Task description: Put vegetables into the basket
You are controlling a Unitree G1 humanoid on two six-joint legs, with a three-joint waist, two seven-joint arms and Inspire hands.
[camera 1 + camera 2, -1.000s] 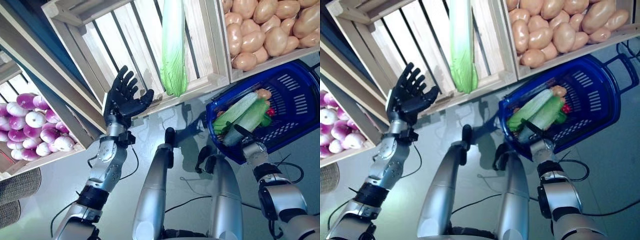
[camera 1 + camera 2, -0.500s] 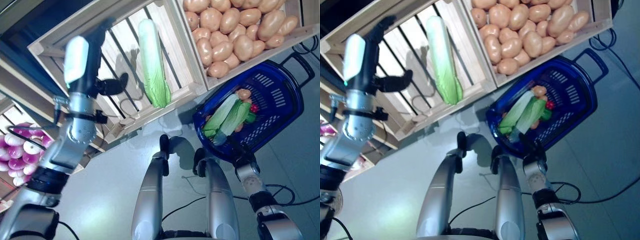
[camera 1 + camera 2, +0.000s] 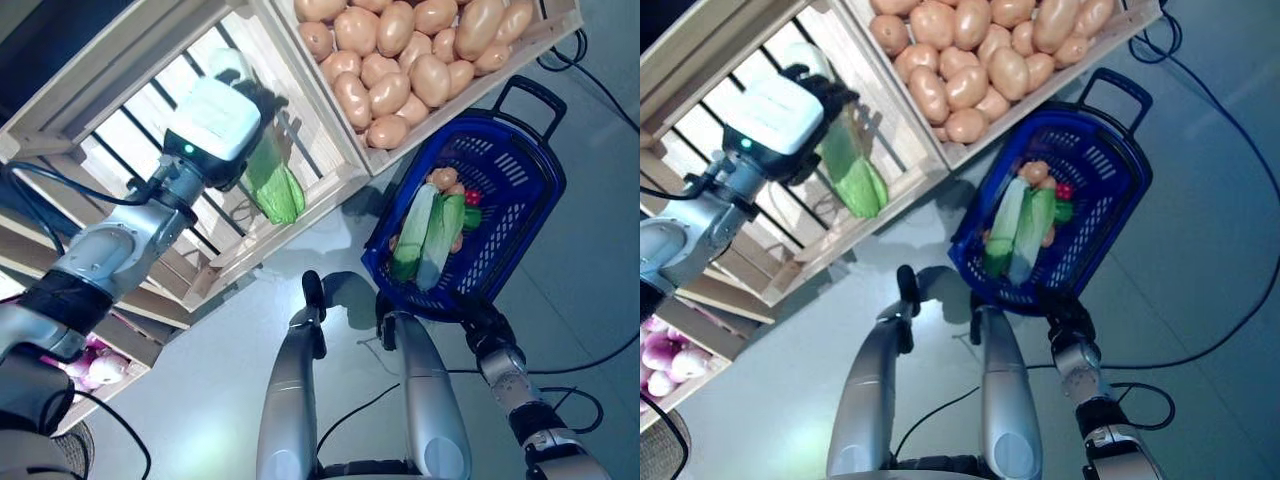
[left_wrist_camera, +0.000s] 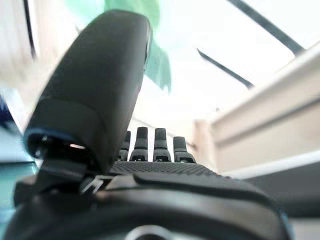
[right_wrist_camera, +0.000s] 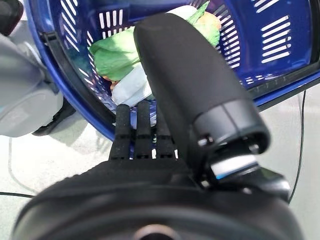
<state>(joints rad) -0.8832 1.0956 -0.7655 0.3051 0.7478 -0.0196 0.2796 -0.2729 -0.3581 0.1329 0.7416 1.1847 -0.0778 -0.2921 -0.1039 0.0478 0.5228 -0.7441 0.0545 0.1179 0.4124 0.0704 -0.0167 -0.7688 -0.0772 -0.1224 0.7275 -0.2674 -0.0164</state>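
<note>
Cabbage (image 3: 272, 178) lengthwise along crate (image 3: 330, 190) slats, leafy end toward rim.

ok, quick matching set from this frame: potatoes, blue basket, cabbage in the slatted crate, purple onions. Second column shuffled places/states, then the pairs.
1 potatoes
2 blue basket
3 cabbage
4 purple onions

A at the right hand
B slatted crate, under the left hand
C lowest crate, far left
D crate above the basket

Pairs: 1-D, 2-A, 3-B, 4-C
</note>
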